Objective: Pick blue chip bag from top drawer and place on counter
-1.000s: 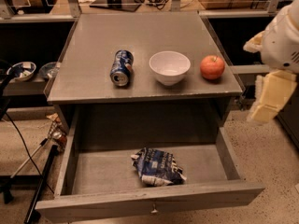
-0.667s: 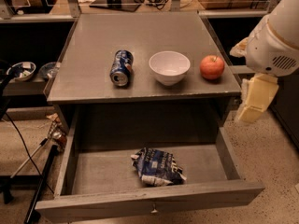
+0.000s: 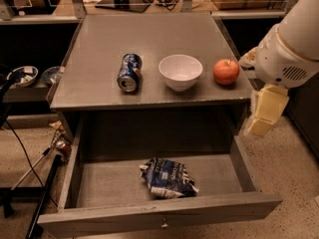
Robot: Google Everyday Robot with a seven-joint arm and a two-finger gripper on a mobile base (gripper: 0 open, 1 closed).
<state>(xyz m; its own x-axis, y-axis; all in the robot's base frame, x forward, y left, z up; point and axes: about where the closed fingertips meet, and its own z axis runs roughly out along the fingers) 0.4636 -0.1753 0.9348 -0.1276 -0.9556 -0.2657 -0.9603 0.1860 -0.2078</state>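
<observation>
Reaching in from the upper right, the arm (image 3: 291,49) shows us a bulky white wrist housing, with the gripper (image 3: 260,127) hanging from it and pointing down and slightly left. The gripper sits just off the right edge of the surface (image 3: 149,36), above its level. It touches nothing, and it is open.

The top drawer is pulled out, its small knob (image 3: 163,225) facing us. The blue chip bag (image 3: 167,178) lies crumpled on the drawer floor, near the middle and toward the front panel, well apart from the gripper. On the surface we see a row: a soda can (image 3: 128,72) on its side, a white bowl (image 3: 180,71), and a red apple (image 3: 226,71).
</observation>
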